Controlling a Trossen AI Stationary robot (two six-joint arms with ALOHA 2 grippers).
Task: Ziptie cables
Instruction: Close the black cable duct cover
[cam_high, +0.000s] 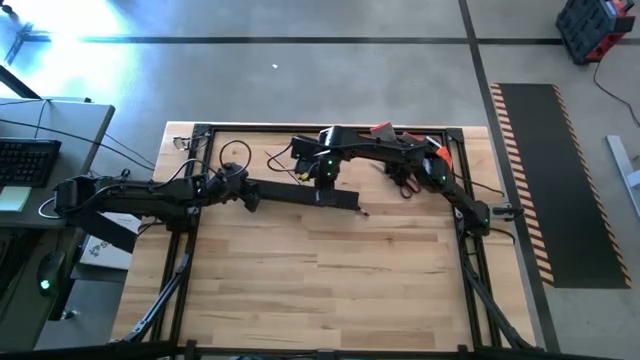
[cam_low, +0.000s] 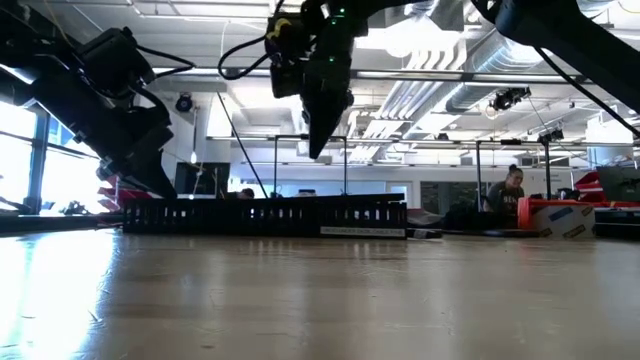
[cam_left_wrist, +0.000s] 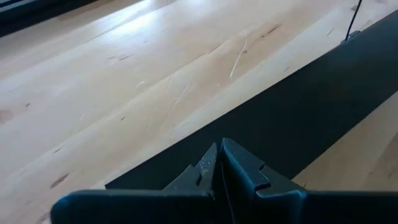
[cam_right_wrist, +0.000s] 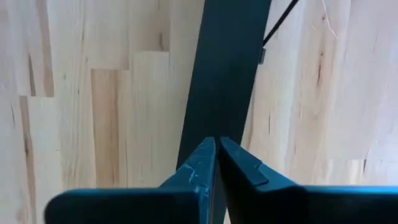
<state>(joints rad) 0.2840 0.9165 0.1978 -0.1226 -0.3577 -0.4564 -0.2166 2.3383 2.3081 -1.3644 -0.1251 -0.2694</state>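
R gripper (cam_high: 326, 180) hangs above the flat black strip (cam_high: 300, 193) near table centre, jaws pressed together on nothing visible. L gripper (cam_high: 247, 196) sits at the strip's 9 o'clock end, jaws also closed, apparently pinning it. Cables can't be made out w/ certainty; maybe the tangle at 11 o'clock. Judgement: locate the bundle first, then reopen R before descending.

Open industrial lab: exposed ceiling ducts (cam_low: 470, 70), concrete floor (cam_high: 300, 80).

Cables (cam_right_wrist: 326, 20), one thin dark strand showing, nearly straight, sticking out from the black strip, eleven o'clock of table centre
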